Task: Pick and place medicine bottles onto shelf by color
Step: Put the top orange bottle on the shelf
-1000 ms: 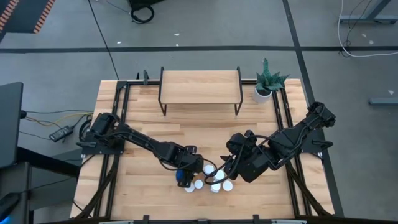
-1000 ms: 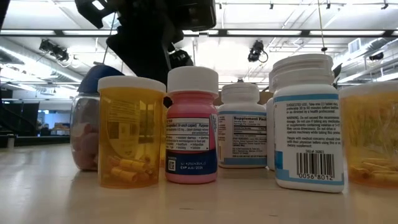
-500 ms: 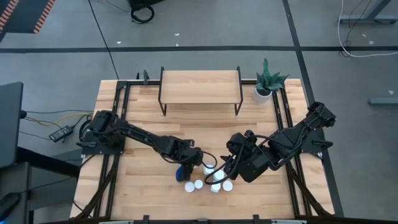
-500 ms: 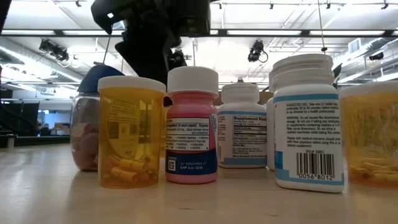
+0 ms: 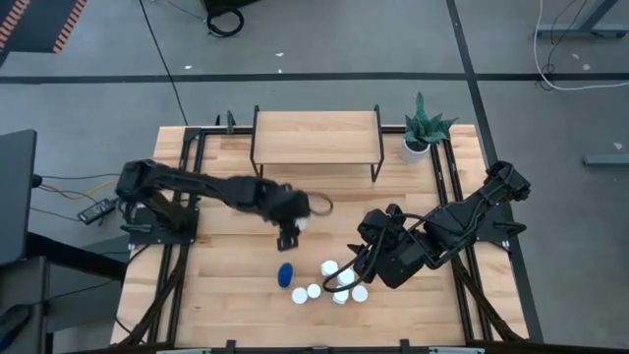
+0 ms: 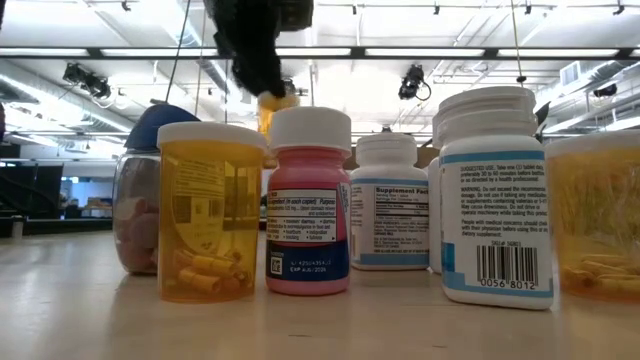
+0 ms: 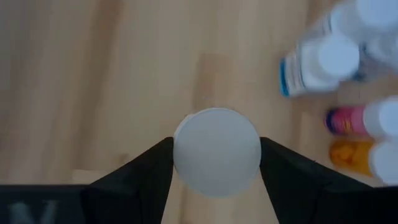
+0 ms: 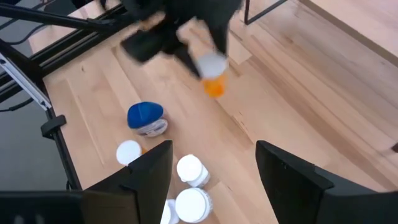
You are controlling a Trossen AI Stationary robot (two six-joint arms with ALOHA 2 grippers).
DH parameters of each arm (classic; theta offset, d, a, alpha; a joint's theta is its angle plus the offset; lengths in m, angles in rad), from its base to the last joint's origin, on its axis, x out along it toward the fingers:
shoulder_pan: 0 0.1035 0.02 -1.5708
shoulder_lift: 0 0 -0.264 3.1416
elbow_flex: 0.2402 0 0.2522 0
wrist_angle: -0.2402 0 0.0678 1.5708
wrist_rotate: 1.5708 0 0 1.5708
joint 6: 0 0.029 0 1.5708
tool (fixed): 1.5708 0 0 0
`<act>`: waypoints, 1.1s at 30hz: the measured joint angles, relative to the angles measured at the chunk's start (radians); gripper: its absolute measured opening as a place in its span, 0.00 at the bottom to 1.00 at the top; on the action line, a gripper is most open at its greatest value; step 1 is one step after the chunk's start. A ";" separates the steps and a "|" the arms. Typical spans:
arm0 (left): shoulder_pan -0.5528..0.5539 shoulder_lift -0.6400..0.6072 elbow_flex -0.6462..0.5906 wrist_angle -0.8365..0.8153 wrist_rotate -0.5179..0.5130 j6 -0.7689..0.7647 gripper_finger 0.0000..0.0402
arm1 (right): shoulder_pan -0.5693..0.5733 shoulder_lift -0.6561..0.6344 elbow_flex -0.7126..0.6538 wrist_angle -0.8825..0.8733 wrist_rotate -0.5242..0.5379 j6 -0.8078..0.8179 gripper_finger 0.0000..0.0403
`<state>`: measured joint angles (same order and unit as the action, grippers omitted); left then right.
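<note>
Gripping an orange bottle (image 8: 213, 76) by its white cap, the left gripper (image 5: 292, 224) hangs above the middle of the table (image 5: 226, 295) — its two dark fingers (image 7: 143, 177) press against either side of the round cap, which fills the space between them in the left wrist view. The orange body hangs below the cap, clear of the tabletop, between the shelf (image 5: 315, 135) and the group of bottles nearer the front edge.

That group stands in front of the right gripper (image 5: 346, 272): a blue-capped bottle (image 5: 285, 272) a little apart on the left side, then several white-capped ones (image 5: 330, 267) close together. At table height they show as a yellow-orange bottle (image 6: 211, 212) with capsules inside, a pink bottle (image 6: 308, 201) with a dark label just beside it, a white supplement bottle (image 6: 388, 202) behind, a larger white bottle (image 6: 497, 198) with a barcode, and another orange one (image 6: 598, 215) at the picture's edge.

The right gripper hovers high above the cluster with its fingers spread wide and nothing between them — the white caps lie well below its tips.

The shelf stands at the far side of the table, its wooden top bare, with a potted plant (image 5: 423, 128) beside its right end.
</note>
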<state>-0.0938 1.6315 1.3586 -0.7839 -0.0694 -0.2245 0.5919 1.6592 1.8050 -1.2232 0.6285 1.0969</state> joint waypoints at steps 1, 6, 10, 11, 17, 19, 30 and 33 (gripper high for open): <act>0.017 -0.018 0.000 -0.003 -0.003 0.000 0.57 | 0.000 0.000 0.000 0.000 0.000 0.000 0.59; 0.109 -0.113 0.004 -0.016 -0.015 0.029 0.56 | 0.000 0.000 0.000 0.000 0.000 0.000 0.59; 0.192 -0.165 0.040 -0.067 -0.026 0.090 0.56 | 0.000 0.000 0.000 0.000 0.000 0.001 0.59; 0.213 -0.172 0.056 -0.089 -0.035 0.106 0.57 | 0.000 0.000 0.000 0.001 0.000 0.003 0.59; 0.339 -0.174 0.171 -0.192 -0.081 0.229 0.58 | 0.000 0.000 0.000 0.007 0.000 0.003 0.59; 0.384 -0.173 0.190 -0.199 -0.082 0.237 0.58 | 0.000 0.000 0.000 0.013 0.000 0.005 0.59; 0.586 -0.139 0.198 -0.336 -0.081 0.287 0.59 | 0.000 0.000 0.000 0.045 0.000 0.006 0.59; 0.611 -0.134 0.198 -0.339 -0.080 0.296 0.59 | 0.000 0.000 0.000 0.045 0.000 0.006 0.59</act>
<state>0.5175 1.4979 1.5571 -1.1230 -0.1499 0.0711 0.5915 1.6592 1.8050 -1.1780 0.6288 1.1032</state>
